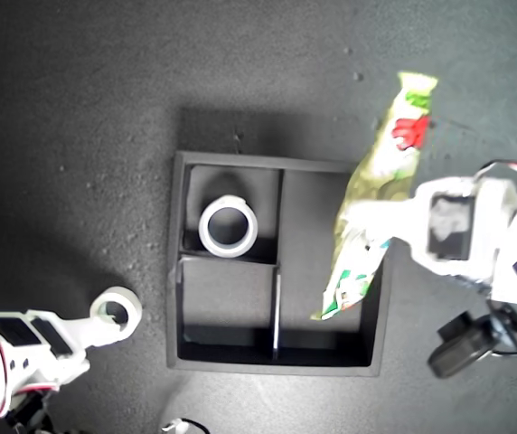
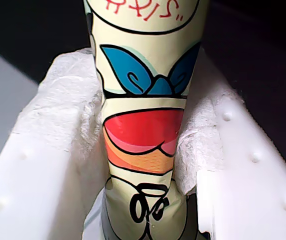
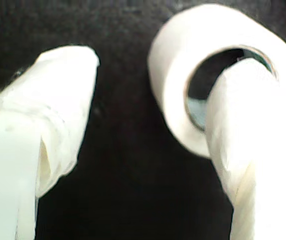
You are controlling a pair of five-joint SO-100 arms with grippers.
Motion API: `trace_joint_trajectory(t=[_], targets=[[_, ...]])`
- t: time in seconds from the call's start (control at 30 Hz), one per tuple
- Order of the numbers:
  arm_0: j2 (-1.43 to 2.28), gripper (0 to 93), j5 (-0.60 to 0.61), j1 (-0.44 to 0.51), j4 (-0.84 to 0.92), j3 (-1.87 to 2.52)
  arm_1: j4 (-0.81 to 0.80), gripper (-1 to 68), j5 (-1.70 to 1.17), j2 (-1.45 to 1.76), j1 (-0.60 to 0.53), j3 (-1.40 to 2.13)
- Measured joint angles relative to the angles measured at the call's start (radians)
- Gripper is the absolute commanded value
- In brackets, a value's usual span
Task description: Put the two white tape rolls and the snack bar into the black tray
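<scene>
Seen from overhead, the black tray (image 1: 179, 271) sits at the centre of a dark tabletop (image 1: 78, 108), its raised walls framing three sections. One white tape roll (image 1: 229, 226) lies flat in the small compartment at the tray's 10 o'clock corner, its open centre facing up. From the 3 o'clock side of the exterior view, my first gripper (image 1: 367, 221) reaches in over the tray's wall, its jaws closed on the snack bar (image 1: 380, 172), which it grips around the lower middle of the wrapper. The bar runs on a slant, its red-and-green printed end pointing toward 1 o'clock beyond the tray, its crimped lower end (image 1: 340, 303) over the long section along the tray's 3 o'clock side; whether that end touches the floor of the tray cannot be told. The first wrist view shows the wrapper (image 2: 143, 130) pinched between two white padded fingers (image 2: 63, 125), with blue, red and orange print running up between them. At 8 o'clock in the exterior view, outside the tray and just beside its wall, my second gripper (image 1: 114, 316) meets the second tape roll (image 1: 121, 306). In the second wrist view one finger (image 3: 248, 145) passes through the open centre of that roll (image 3: 178, 75), greenish on its inner rim, while the other finger (image 3: 48, 110) stands well apart, so the jaws are spread wide and clamp nothing.
</scene>
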Motion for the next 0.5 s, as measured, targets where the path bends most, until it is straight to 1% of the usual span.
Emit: trace_joint_trajectory(t=[0.33,0.37,0.43,0.47,0.5], targets=[[-0.052,16.7,-0.005,-0.009,-0.123,0.092,-0.002,-0.2,0.002,-0.058,-0.002,-0.009],[-0.061,16.6,-0.009,-0.018,-0.130,0.097,-0.003,3.3,0.006,-0.071,-0.002,-0.008],[-0.083,13.7,-0.011,-0.032,-0.140,0.097,-0.005,17.5,0.012,-0.098,-0.003,-0.008],[-0.095,10.4,-0.011,-0.038,-0.143,0.097,-0.005,22.0,0.014,-0.110,-0.006,-0.008],[-0.109,6.9,-0.011,-0.048,-0.144,0.098,-0.005,24.0,0.018,-0.127,-0.012,-0.008]])
